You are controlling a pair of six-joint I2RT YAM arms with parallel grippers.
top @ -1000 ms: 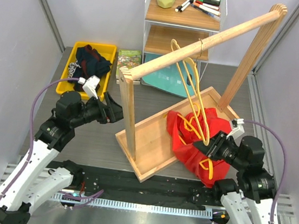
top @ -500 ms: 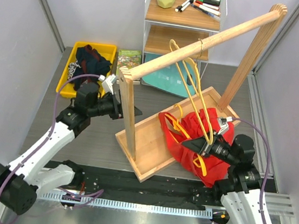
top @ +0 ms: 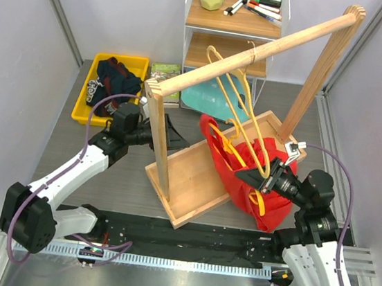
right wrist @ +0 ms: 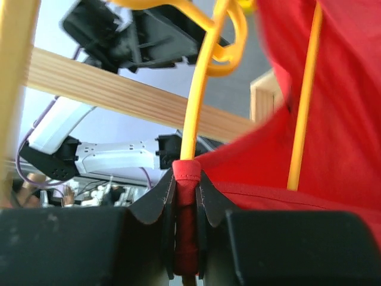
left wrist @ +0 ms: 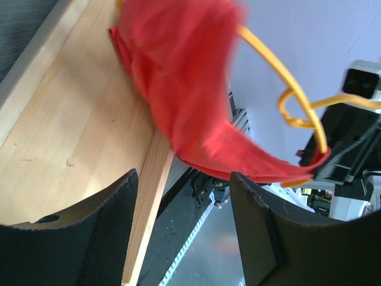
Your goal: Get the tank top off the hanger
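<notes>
One garment is concerned: the red tank top [top: 270, 210] is not yet off the yellow hanger [right wrist: 200, 101], whose hook is free below the rail [top: 280, 39] of the wooden rack [top: 158, 139].

Change noted over the last second:
- The garment lay bunched low on the rack's base board [top: 186, 184]. It is still mostly bunched over the right part of the base board.
- The hanger has swung with it and sits tilted under the rail.
- The right gripper [right wrist: 186, 180], at the rack's near right corner, has its fingers closed on a red strap. The hanger wire runs up from the same pinch, so wire and strap may be held together.
- The left gripper [left wrist: 181, 179] has come forward from just to the left of the rack and now sits just past the rack's near upright. Its fingers are spread wide, with nothing between them, and aimed at the cloth.

Assessment: the strap is tensioned and presented, and the free arm is placed to take cloth. Separation has not begun. If the right pinch does include the wire, pulling risks dragging the hanger rather than freeing the strap.
</notes>
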